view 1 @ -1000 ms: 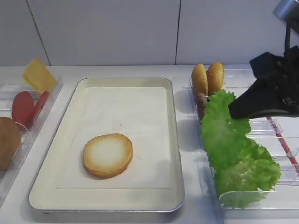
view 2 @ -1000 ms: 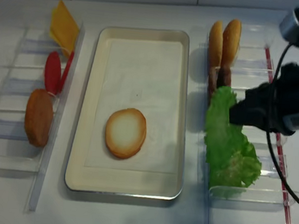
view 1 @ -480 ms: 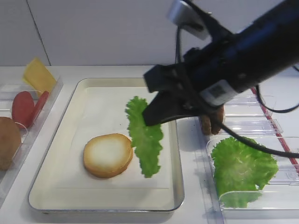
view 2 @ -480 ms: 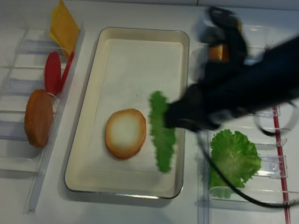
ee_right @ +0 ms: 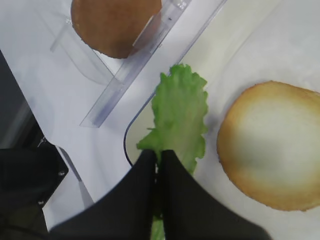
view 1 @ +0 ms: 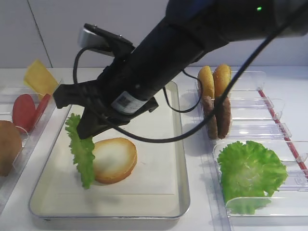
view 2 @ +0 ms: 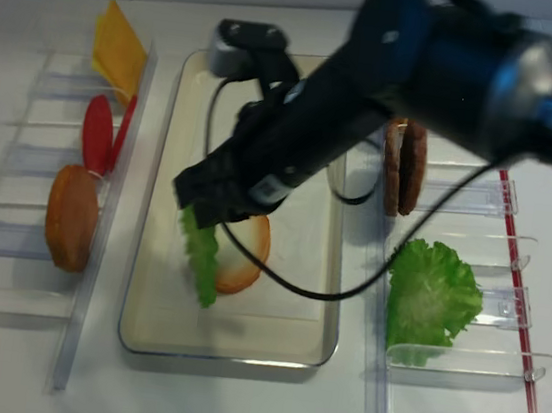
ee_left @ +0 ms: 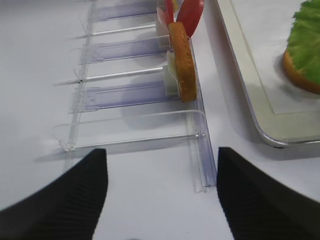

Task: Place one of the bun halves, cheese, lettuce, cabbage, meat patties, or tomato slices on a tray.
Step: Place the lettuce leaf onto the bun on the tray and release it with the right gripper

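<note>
1. Cheese (view 1: 40, 77), tomato slices (view 1: 24, 111) and a bun half (view 1: 8, 147) stand in the left rack (view 1: 33, 139); left jaws spread, holding nothing.
2. Right gripper (ee_right: 159, 159) jaws pinch lettuce (view 1: 82, 149), which hangs below them over the tray (view 1: 178, 159), beside the bun half on the tray (view 1: 114, 160).

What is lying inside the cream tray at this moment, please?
One bun half lies on the tray, pale face up. The lettuce leaf hangs over the left part, pinched in the right gripper, beside the bun. The arm hides much of the far part.
</note>
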`<state>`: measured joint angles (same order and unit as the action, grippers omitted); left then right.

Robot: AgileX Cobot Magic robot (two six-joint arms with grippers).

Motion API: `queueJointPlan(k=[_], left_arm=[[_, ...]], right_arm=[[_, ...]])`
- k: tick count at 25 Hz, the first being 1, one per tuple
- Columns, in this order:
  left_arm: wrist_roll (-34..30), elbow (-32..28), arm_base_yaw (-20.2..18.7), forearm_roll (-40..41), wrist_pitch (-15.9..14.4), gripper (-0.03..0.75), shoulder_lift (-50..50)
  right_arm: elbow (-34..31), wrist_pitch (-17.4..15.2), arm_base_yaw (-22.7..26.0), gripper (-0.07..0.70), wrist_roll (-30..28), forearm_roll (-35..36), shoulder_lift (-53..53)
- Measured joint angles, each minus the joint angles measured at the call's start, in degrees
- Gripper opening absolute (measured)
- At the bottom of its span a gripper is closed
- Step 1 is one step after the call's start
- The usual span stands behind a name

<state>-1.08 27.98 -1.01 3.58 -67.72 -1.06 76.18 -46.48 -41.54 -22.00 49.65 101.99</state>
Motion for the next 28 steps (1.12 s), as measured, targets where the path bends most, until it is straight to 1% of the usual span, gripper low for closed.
queueJointPlan(k=[5, 7, 10, 14, 16, 24, 28], left_arm=[[0.0, 0.0, 0.0, 0.0, 0.0, 0.456, 0.0], [0.0, 0.0, 0.0, 0.0, 0.0, 0.456, 0.0], [0.0, 0.0, 0.0, 0.0, 0.0, 0.456, 0.0], [0.0, -0.1, 0.0, 0.0, 0.0, 0.456, 0.0], [0.0, -0.1, 0.0, 0.0, 0.0, 0.456, 0.0], [0.0, -0.2, 0.0, 0.0, 0.0, 0.456, 0.0], [0.0, -0.2, 0.0, 0.0, 0.0, 0.456, 0.0]], right_arm=[[3.3, 1.7, -1.3, 0.052, 0.6, -0.5, 4.5], [3.5, 3.0, -1.3, 0.052, 2.5, -3.1, 5.1], [3.5, 4.4, -1.3, 0.052, 7.4, -10.5, 5.6], [3.5, 4.4, -1.3, 0.052, 12.3, -18.9, 6.2], [3.5, 4.4, -1.3, 0.052, 14.2, -21.5, 6.3], [3.5, 3.8, -1.3, 0.052, 17.8, -29.4, 6.3], [3.5, 2.9, -1.3, 0.052, 18.2, -30.5, 6.3]])
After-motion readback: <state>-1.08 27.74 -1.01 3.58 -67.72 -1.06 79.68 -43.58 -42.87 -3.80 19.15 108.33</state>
